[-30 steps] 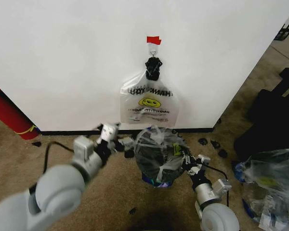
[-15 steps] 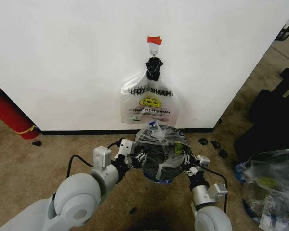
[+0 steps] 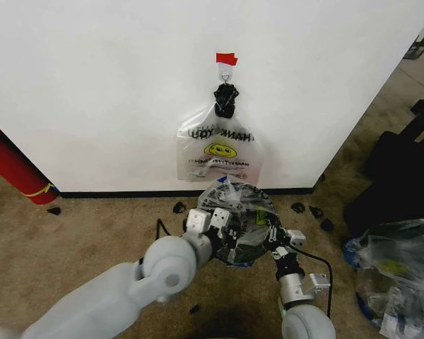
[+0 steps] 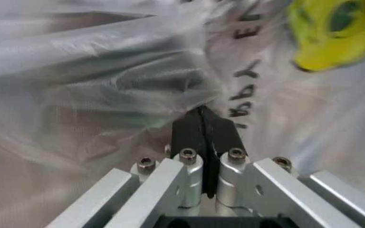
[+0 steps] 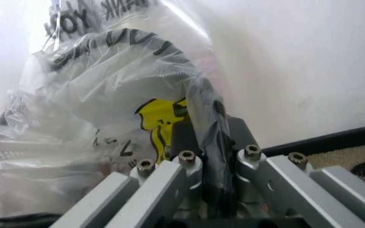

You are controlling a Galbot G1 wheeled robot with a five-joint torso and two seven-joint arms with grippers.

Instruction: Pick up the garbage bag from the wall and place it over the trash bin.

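Observation:
The garbage bag [image 3: 242,206], thin see-through plastic with a yellow print, is draped over the small dark trash bin [image 3: 244,239] that stands on the carpet below the wall [image 3: 92,85]. My left gripper [image 3: 219,220] is at the middle of the bin's mouth. In the left wrist view this gripper [image 4: 203,124] is shut, its black tips pressed into the bag's film [image 4: 106,71]. On the bin's right rim my right gripper [image 3: 270,229] grips the plastic. The right wrist view shows that gripper [image 5: 208,123] shut on a dark fold of the bag [image 5: 106,95].
A whitish smiley bag [image 3: 219,152] hangs from the hook [image 3: 225,70] under red tape [image 3: 225,58]. A red cylinder [image 3: 10,169] leans at the left. A clear bag pile [image 3: 396,268] and black gear [image 3: 403,176] lie at the right; dark scraps [image 3: 311,210] dot the carpet.
My left arm has swung in from the left and its gripper now meets the bag at the middle of the bin's mouth. The right gripper has stayed at the right rim.

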